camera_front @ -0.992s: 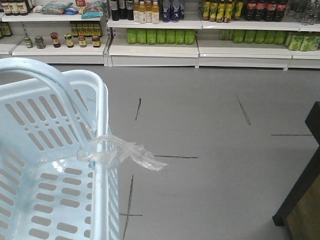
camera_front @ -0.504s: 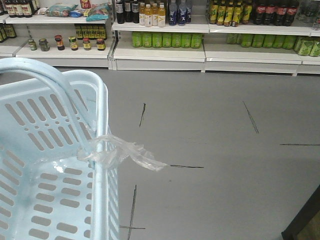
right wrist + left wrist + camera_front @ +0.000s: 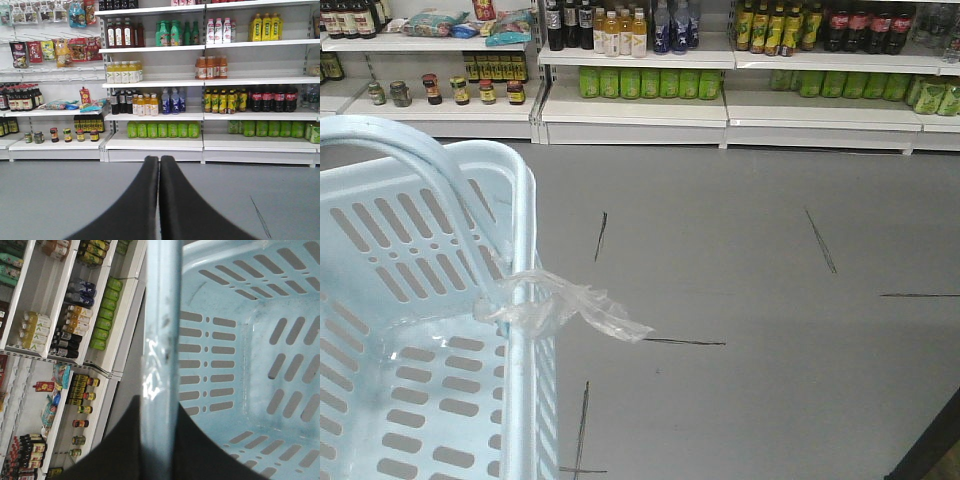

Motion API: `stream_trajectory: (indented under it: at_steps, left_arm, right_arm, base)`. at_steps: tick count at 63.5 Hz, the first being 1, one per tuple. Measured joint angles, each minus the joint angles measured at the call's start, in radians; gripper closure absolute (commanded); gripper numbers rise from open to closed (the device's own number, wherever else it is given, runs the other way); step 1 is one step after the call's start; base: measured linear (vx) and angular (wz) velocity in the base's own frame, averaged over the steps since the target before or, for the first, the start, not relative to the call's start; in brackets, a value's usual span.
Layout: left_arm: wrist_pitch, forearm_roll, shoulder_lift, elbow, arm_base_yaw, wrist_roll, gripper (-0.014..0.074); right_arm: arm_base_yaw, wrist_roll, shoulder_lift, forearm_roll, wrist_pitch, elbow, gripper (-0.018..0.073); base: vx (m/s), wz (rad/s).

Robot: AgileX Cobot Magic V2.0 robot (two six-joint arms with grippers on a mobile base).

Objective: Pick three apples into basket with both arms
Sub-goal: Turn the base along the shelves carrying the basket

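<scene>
Pale blue slotted basket (image 3: 523, 230), grey floor (image 3: 740, 220) with dark streaks.

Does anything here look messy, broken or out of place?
A crumpled clear plastic scrap is caught on the rim of the pale blue slotted plastic basket and hangs out over the side, like litter. The grey floor also carries several thin dark scuff lines. Nothing looks spilled or broken.
</scene>
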Motion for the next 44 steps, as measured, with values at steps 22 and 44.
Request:
stream_trajectory:
  at_steps: [22,44]
  left_arm:
    - [0.0,0.0,0.0,0.0,0.0,0.0,0.0603]
    - [0.0,0.0,0.0,0.0,0.0,0.0,0.0603]
  right_arm:
    - [0.0,0.0,0.0,0.0,0.0,0.0,0.0568]
    - [0.0,0.0,0.0,0.0,0.0,0.0,0.0568]
  base:
    - [0.03,-0.07]
    - [0.02,-0.07]
